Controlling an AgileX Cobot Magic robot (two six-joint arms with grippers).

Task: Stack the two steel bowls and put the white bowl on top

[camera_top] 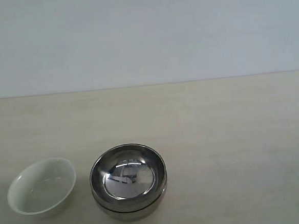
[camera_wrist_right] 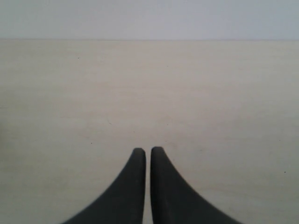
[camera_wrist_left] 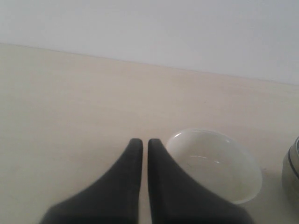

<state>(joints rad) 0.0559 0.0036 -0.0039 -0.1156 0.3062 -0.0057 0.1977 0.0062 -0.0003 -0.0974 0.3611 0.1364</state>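
The two steel bowls [camera_top: 128, 181] stand nested one inside the other near the table's front, left of middle. The white bowl [camera_top: 42, 187] sits upright on the table just to their left, apart from them. In the left wrist view the white bowl [camera_wrist_left: 214, 164] lies just beside my left gripper [camera_wrist_left: 141, 141], which is shut with nothing in it. An edge of the steel stack [camera_wrist_left: 292, 172] shows at that view's border. My right gripper [camera_wrist_right: 146, 150] is shut and empty over bare table. Neither gripper shows in the exterior view.
The pale wooden table [camera_top: 233, 137] stretches back to a plain light wall [camera_top: 144, 35]. Nothing else stands on it in view.
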